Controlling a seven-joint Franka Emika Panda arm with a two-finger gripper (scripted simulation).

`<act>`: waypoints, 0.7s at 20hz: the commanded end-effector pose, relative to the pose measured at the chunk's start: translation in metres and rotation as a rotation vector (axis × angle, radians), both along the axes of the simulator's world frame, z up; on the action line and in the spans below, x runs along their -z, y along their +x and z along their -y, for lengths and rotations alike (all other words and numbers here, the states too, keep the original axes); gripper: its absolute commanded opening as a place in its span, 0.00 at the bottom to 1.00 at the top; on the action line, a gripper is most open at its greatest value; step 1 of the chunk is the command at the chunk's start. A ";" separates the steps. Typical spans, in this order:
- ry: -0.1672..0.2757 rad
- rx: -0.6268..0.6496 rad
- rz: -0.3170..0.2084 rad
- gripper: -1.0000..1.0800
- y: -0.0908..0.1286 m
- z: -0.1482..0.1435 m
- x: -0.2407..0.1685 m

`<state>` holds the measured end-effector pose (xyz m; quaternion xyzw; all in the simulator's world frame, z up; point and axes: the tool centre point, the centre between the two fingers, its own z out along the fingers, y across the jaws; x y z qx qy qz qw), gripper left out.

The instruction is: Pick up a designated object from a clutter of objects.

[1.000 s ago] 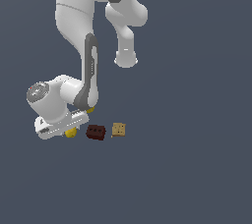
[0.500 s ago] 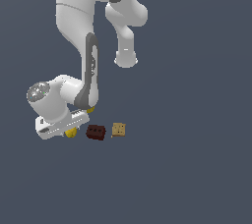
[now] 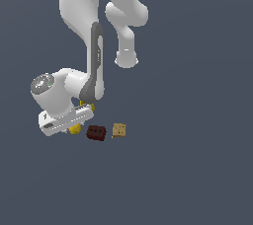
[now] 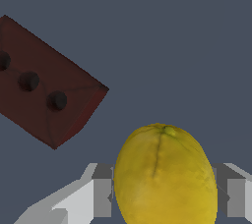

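The designated object, a small yellow fruit-like ball (image 4: 165,174), fills the space between my fingers (image 4: 102,197) in the wrist view, and both pads touch its sides. In the exterior view only a sliver of the ball (image 3: 75,129) shows under my gripper (image 3: 73,126), which is low over the floor and shut on it. The rest of the clutter of objects lies close by. A dark red-brown block with dots (image 3: 96,132) (image 4: 47,88) sits just to the exterior view's right of the ball.
A tan cracker-like box (image 3: 119,130) lies right of the dark block. A bit of yellow peeks out behind the wrist. The arm's links rise above the gripper.
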<state>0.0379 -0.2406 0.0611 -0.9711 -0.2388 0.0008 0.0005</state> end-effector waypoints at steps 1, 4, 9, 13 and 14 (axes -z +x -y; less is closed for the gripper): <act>-0.001 -0.001 0.002 0.00 -0.003 -0.011 -0.014; -0.001 -0.001 0.002 0.00 -0.007 -0.027 -0.033; -0.001 -0.001 0.002 0.00 -0.017 -0.060 -0.073; -0.001 -0.001 0.002 0.00 -0.025 -0.088 -0.107; -0.001 -0.001 0.002 0.00 -0.027 -0.095 -0.115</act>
